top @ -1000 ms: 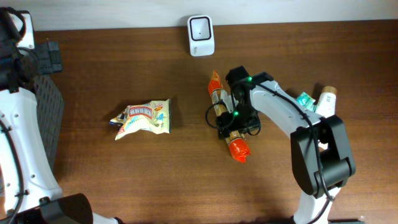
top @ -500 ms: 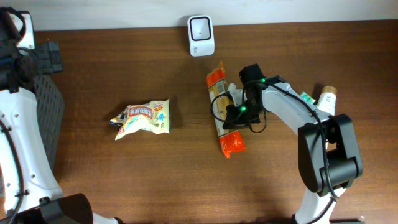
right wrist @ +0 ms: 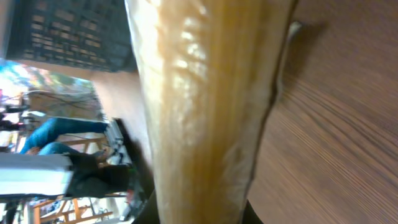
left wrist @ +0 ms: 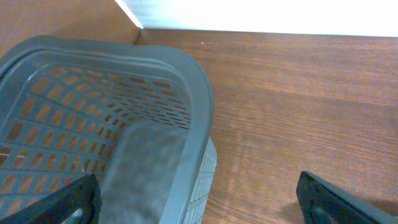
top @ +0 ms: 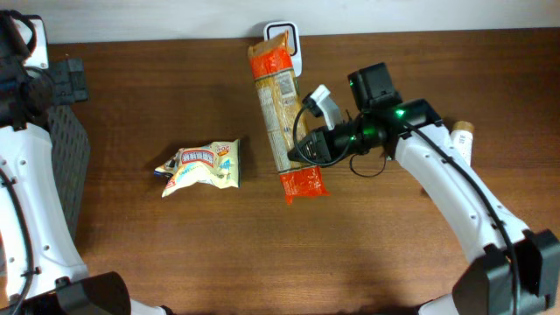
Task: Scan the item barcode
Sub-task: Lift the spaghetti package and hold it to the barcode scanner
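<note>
While right gripper clamps shut on long clear noodle packet with orange ends, lifted above brown wooden tabletop, upper end overlapping white box-shaped scanner: best turn barcode face toward scanner, hold steady.

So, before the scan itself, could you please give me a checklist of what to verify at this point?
1. Right fingers shut on the packet: ok.
2. Packet's top end over the scanner in the overhead view: ok.
3. Barcode facing the scanner: cannot tell, no barcode shows in any view.
4. Snack bag apart from the packet: ok, it lies well to the side.
5. Left fingers open and out of the way, by the basket: ok.
</note>
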You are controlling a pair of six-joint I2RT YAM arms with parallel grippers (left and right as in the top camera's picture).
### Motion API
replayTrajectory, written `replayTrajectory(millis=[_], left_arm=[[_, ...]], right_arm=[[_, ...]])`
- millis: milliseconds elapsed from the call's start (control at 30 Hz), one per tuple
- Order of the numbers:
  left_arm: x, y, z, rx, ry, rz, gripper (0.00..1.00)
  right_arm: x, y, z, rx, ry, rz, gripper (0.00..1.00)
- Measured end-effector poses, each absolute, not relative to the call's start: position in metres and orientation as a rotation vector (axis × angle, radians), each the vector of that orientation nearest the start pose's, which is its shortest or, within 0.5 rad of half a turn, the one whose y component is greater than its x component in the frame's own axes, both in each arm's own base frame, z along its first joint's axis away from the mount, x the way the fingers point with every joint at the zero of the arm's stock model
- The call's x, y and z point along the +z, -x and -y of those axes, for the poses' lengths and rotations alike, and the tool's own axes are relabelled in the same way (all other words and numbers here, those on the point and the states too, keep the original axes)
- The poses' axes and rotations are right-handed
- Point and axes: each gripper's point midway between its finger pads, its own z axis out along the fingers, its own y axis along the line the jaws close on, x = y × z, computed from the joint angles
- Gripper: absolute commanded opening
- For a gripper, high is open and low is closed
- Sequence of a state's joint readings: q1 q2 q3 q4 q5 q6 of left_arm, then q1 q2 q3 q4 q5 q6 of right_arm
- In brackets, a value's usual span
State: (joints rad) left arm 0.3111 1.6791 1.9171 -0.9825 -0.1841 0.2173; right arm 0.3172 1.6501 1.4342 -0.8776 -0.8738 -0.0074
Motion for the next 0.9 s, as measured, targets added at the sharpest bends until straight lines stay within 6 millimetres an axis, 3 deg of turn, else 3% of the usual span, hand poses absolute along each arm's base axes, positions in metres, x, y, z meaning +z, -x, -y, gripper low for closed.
replayTrajectory(millis=[167, 333, 667, 900], left_arm=[[0.327, -0.42, -0.168, 0.478, 0.205, -2.339, 0.99], [0.327, -0.42, -0.168, 0.478, 0.205, -2.339, 0.99], [0.327, -0.42, -0.168, 0.478, 0.205, -2.339, 0.99], [0.327, -0.42, -0.168, 0.478, 0.205, -2.339, 0.99]], right_arm=[[0.256, -0.304, -0.249, 1.359, 0.758, -2.324, 0.04], [0.277, -0.293, -0.25, 1.397, 0.807, -2.241, 0.04], [0.277, -0.293, -0.25, 1.388, 0.809, -2.241, 0.04], [0.261, -0.307, -0.24, 1.226, 0.753, -2.321, 0.04]])
